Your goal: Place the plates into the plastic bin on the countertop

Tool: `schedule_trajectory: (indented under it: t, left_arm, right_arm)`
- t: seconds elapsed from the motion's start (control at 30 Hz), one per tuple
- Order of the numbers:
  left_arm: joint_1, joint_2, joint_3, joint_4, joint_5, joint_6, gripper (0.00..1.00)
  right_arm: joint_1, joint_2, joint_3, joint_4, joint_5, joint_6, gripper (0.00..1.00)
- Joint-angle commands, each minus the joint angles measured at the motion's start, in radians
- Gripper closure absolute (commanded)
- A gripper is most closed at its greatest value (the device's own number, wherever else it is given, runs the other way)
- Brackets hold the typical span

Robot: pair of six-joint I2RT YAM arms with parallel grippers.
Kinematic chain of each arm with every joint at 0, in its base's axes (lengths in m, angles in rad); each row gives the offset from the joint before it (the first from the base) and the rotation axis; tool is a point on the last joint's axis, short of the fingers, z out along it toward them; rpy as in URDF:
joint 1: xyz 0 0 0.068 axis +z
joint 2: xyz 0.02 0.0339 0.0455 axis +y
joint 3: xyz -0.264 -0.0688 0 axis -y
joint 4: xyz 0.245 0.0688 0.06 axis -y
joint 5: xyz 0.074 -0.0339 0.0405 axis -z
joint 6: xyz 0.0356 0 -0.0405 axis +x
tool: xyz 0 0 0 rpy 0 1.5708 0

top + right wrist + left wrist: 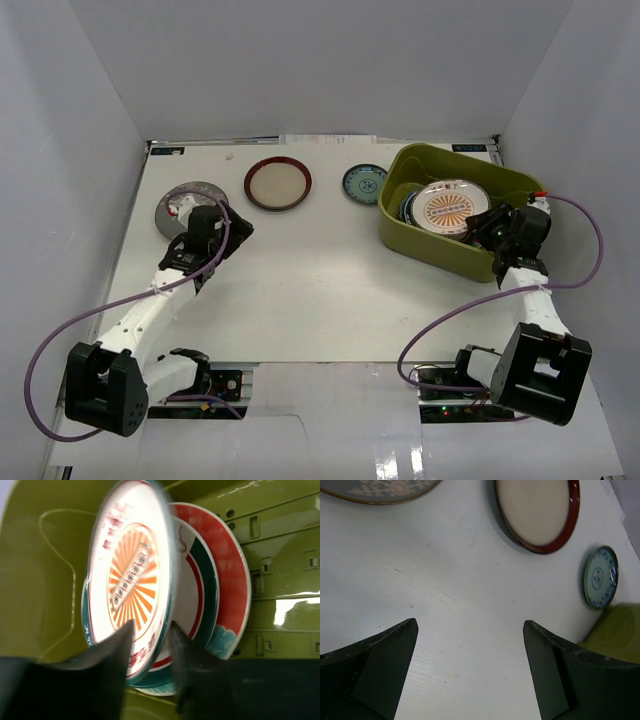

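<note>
Leaning plate [130,585]: orange sunburst centre, white rim (blurred), on edge inside olive bin [280,555]
Right end effector [151,625]: fingers straddle its rim; grip unclear
Left end effector [470,623]: spread wide, empty

Boxed in by plain white walls [320,60] at 9, 12 and 3 o'clock. Floored with a flat white countertop [320,300], faintly grained when seen close. Edged at 12 o'clock by a thin pale strip [300,139], possibly tape or paper. Fronted at 6 o'clock by a glossy white panel [330,440] catching soft, even light.
</note>
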Motion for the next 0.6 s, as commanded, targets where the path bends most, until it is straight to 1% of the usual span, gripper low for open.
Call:
schedule_trajectory:
  t: [0.0,0.03,0.1,0.13,0.17,0.2,0.23,0.27,0.33,0.4,0.43,0.47,0.53,0.57]
  left_arm:
    - [0.095,-0.009,-0.028,0.013,-0.036,-0.071,0.04]
    - [0.155,-0.007,-0.038,0.011,-0.028,-0.091,0.04]
    - [0.212,-0.005,-0.067,0.016,-0.010,-0.101,0.05]
    - [0.258,-0.002,-0.077,0.022,-0.013,-0.105,0.05]
    - [0.278,0.010,-0.081,0.023,-0.016,-0.106,0.05]
    - [0.296,0.020,-0.086,0.027,-0.017,-0.108,0.05]
    - [0.348,0.030,-0.091,0.039,-0.022,-0.109,0.05]
    - [0.365,0.045,-0.092,0.046,-0.019,-0.109,0.05]
    - [0.407,0.097,-0.089,0.075,-0.008,-0.117,0.05]
    - [0.425,0.155,-0.089,0.102,-0.013,-0.131,0.06]
    - [0.450,0.175,-0.098,0.147,0.013,-0.138,0.07]
    - [0.464,0.197,-0.101,0.166,0.031,-0.161,0.08]
    - [0.497,0.263,-0.104,0.215,0.062,-0.190,0.10]
    - [0.505,0.284,-0.106,0.237,0.088,-0.198,0.11]
  right_arm:
    - [0.001,-0.040,-0.003,0.075,-0.029,-0.025,0.52]
    - [0.001,-0.071,-0.014,0.074,-0.026,-0.031,0.38]
    - [0.001,-0.100,-0.009,0.051,-0.012,-0.043,0.22]
    - [0.001,-0.132,-0.005,0.025,-0.011,-0.057,0.11]
    - [0.001,-0.149,0.008,0.014,-0.024,-0.060,0.08]
    - [0.001,-0.165,0.015,0.003,-0.032,-0.066,0.03]
    - [0.001,-0.198,0.023,-0.015,-0.040,-0.071,0.02]
    - [0.002,-0.218,0.037,-0.023,-0.063,-0.079,0.06]
    - [0.005,-0.272,0.044,-0.031,-0.116,-0.076,0.08]
    - [0.016,-0.306,0.054,-0.032,-0.156,-0.067,0.08]
    - [0.022,-0.333,0.054,-0.031,-0.181,-0.060,0.06]
    - [0.046,-0.347,0.054,-0.023,-0.224,-0.042,0.05]
    - [0.089,-0.387,0.045,-0.014,-0.250,-0.030,0.02]
    - [0.153,-0.401,0.040,-0.008,-0.245,-0.025,0.01]
